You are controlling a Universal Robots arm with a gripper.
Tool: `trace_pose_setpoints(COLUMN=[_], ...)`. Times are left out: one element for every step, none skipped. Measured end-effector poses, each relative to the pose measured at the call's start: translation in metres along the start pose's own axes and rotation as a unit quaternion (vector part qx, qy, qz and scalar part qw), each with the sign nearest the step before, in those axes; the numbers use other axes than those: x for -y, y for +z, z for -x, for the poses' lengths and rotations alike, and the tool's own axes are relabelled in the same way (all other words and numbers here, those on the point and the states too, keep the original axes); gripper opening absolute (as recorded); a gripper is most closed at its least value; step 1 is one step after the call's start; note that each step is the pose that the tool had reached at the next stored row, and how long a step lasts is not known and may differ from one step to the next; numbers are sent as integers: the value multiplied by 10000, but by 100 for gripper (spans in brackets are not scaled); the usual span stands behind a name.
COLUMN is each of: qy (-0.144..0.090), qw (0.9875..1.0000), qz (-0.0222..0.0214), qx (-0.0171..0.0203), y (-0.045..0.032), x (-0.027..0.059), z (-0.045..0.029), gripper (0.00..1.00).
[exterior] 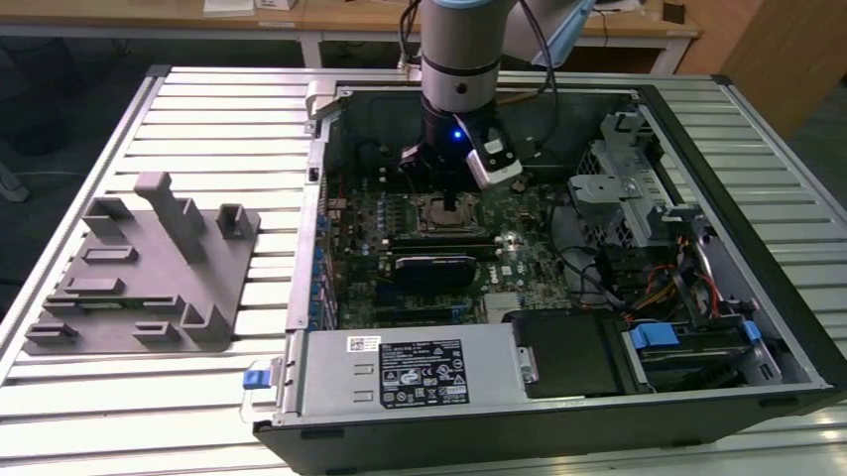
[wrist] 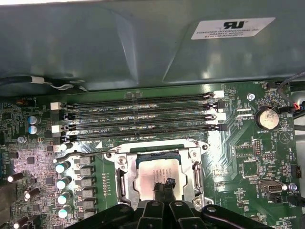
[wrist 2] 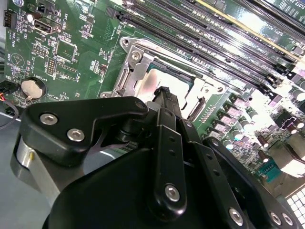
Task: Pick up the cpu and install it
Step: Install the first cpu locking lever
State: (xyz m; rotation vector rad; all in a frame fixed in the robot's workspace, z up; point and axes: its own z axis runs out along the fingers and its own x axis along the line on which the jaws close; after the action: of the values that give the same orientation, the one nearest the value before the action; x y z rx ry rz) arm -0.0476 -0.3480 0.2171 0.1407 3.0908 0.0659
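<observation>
The cpu (wrist: 148, 172) lies flat inside the open socket frame (wrist: 123, 179) on the green motherboard (wrist: 248, 143), its silver top showing in both wrist views (wrist 2: 155, 82). My gripper (wrist: 162, 187) hangs straight over it, the two black fingertips pressed together at or just above the chip's top. They are not around its edges. In the second wrist view the gripper (wrist 2: 165, 93) covers the nearer half of the cpu. In the exterior view the gripper (exterior: 450, 196) stands inside the open computer case, above the socket (exterior: 443, 210).
Several memory slots (wrist: 143, 117) run beside the socket, with capacitors (wrist: 63, 183) on another side. The case wall (wrist: 119, 43) rises close behind. A grey power supply box (exterior: 404, 369), a drive cage (exterior: 622, 203) and cables fill the case. A grey fixture (exterior: 146, 268) sits at the exterior view's left.
</observation>
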Motion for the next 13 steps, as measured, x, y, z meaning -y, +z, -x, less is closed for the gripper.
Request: trace_pose_setpoints(qy=[0,0,1,1,0,0,0,0,0,0,0,0,0], qw=[10000,10000,10000,10000,10000,10000,10000,10000,10000,10000,10000,10000,10000], qz=[0,0,0,0,0,0,0,0,0,0,0,0,0], qx=[0,0,0,0,0,0,0,0,0,1,1,1,1], y=[0,0,0,0,-1,-2,-3,-4,-5,-7,-8,-9,-10], x=[0,0,0,1,2,3,5,7,10,12,15,17,19], z=[0,-1,-4,-8,-17,-32,-50,-79,-108,-135,-162,-187,-211], gripper=[11,11,11,11,11,11,11,11,11,11,11,11,11])
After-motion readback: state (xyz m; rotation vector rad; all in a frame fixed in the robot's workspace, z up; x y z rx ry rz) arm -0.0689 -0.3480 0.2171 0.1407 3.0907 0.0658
